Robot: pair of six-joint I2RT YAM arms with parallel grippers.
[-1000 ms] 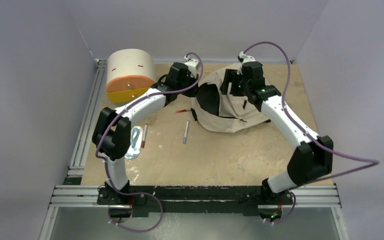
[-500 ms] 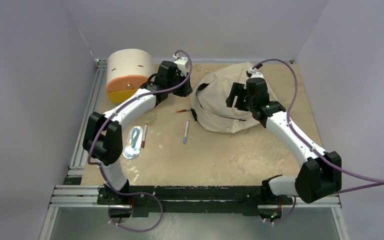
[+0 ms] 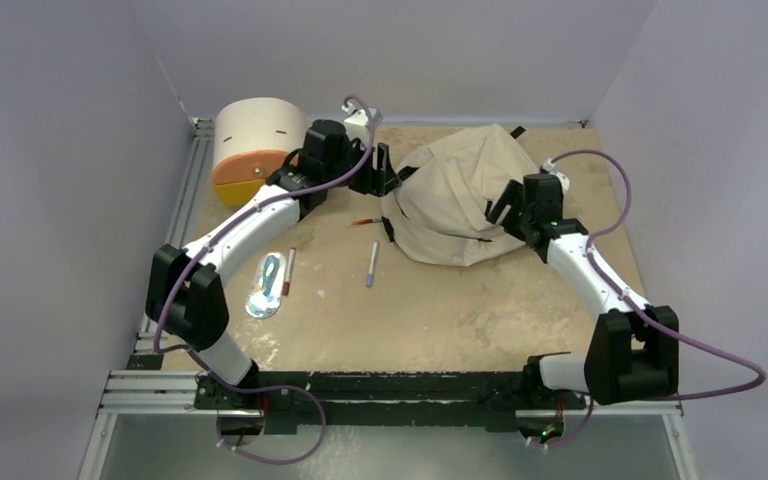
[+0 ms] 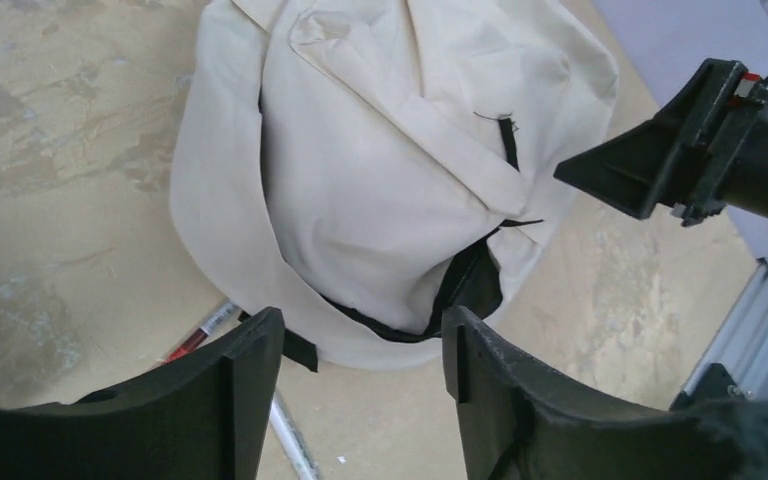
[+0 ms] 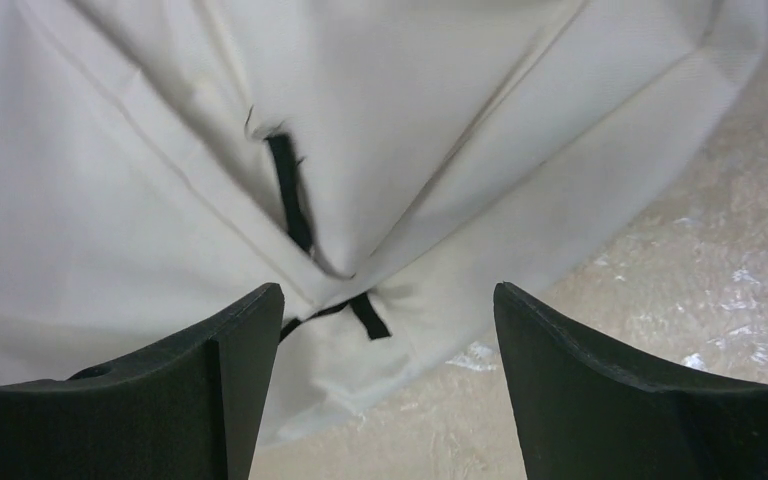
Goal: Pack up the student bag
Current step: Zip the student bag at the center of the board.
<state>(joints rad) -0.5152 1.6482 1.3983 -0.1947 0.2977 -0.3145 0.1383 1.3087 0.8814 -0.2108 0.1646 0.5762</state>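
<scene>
A large soft cream fabric backpack with black zipper lines and black straps, the student bag (image 3: 455, 200), is seen lying slumped on the sandy tabletop (image 3: 430, 310), in the upper middle of the overhead frame. The left claw (image 4: 360, 335) is held just beside the bag's left edge. Its two black fingers (image 4: 230, 400) are spread apart with nothing pinched between them, and the bag's cloth is seen beyond the gap. The right claw (image 5: 388, 305) is held at the bag's right side, spread wide with nothing gripped. Creased cloth and a short black strap (image 5: 288, 195) are seen past its gap.

A cream cylindrical drawer box with orange and yellow fronts (image 3: 258, 150) is placed in the upper left. A thin red pen (image 3: 366, 221) is found just left of the bag, with a grey marker (image 3: 372, 264) below it. Further left, a dark red pen (image 3: 288, 272) lies beside a pale flat item (image 3: 266, 288) whose kind cannot be told.
</scene>
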